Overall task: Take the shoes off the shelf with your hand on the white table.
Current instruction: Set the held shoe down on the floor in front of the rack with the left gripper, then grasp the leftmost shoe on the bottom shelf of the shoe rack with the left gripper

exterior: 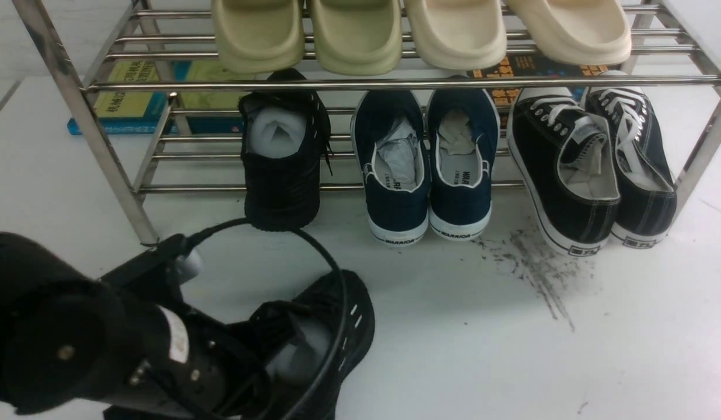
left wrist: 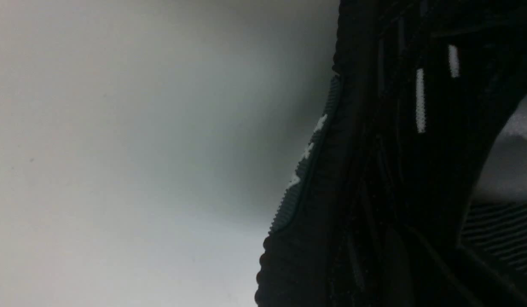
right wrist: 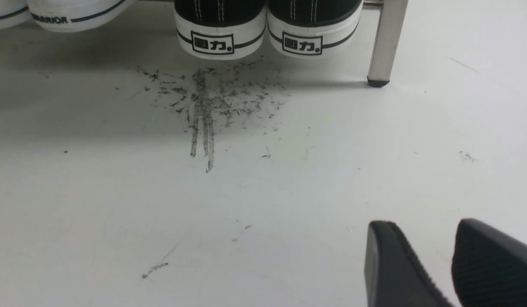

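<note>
While one black shoe (exterior: pixel 282 186) sits on the lower tier of the rack (exterior: pixel 238 86), front view, its mate (exterior: pixel 354 326) is off it, out over the near side of the bench (exterior: pixel 512 361), by the end of the left arm (exterior: pixel 133 350); contact of its sole with the bench cannot be judged. Step in hand, by my reading: bringing the first shoe down. Next move: settle it flat on the bench, release, then return for the second. Contents: both black shoes carry pale foam (exterior: pixel 277 133); the navy pair (exterior: pixel 397 169), middle of the lower tier, is stuffed with crumpled paper (exterior: pixel 398 153); the canvas pair (exterior: pixel 576 175) stands to its right; clogs (exterior: pixel 360 35) line the upper tier. Left wrist view: the dark side of the off-rack shoe fills much of the frame, white stitches showing, foam in its opening. Left claw (left wrist: pixel 402 243) is clamped on this shoe, near the collar; tips poorly lit. Risk: letting go too high could tip it. Right wrist view: right claw (right wrist: pixel 421 238) has its fingers apart with nothing between them, over the bench; scuffs (right wrist: pixel 208 102) lie below the canvas heels.
</note>
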Controlling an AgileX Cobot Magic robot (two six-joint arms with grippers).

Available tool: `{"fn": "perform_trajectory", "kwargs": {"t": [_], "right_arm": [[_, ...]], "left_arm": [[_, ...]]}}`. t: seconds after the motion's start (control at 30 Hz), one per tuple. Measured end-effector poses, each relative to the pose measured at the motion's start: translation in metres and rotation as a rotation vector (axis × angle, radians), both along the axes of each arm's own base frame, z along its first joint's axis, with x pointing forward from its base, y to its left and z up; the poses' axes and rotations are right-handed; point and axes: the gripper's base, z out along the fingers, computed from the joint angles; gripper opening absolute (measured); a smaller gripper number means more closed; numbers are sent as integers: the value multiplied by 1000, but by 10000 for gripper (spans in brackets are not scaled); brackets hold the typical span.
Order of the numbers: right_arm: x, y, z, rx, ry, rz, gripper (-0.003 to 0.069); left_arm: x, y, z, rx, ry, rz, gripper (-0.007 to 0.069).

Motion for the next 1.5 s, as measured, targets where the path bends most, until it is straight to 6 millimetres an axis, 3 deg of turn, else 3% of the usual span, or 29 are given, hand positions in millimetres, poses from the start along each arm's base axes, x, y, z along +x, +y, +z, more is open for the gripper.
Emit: {"fn": "perform_trajectory", "kwargs": {"t": [0.23,0.4,0.6,0.7,0.73,0.87,0.9,0.97,1.03,1.3,1.4,1.5], "right_arm": [[0,0,0,0,0,0,237],[0,0,0,0,0,0,237],[0,0,0,0,0,0,237],[0,0,0,0,0,0,237],[0,0,0,0,0,0,237],[0,0,0,0,0,0,237],[0,0,0,0,0,0,237],[0,0,0,0,0,0,237],[0,0,0,0,0,0,237],[0,0,0,0,0,0,237],[0,0,0,0,0,0,237],[0,0,0,0,0,0,237]], "left_arm": [[10,-30,-25,-24,-21,45,41],[13,-36,-37,-21,15,63,66],[14,-37,-37,-30,8,57,160],[15,-38,-33,-32,2,53,278],[14,-38,-33,-30,3,52,284],[15,-33,1,-1,-60,1,384],[15,-32,3,0,-63,1,386],[16,-20,32,55,-116,-12,407],[20,-11,49,80,-150,10,412],[70,48,103,164,-266,173,412],[88,60,110,159,-293,164,412],[108,57,106,145,-311,94,412]]}}
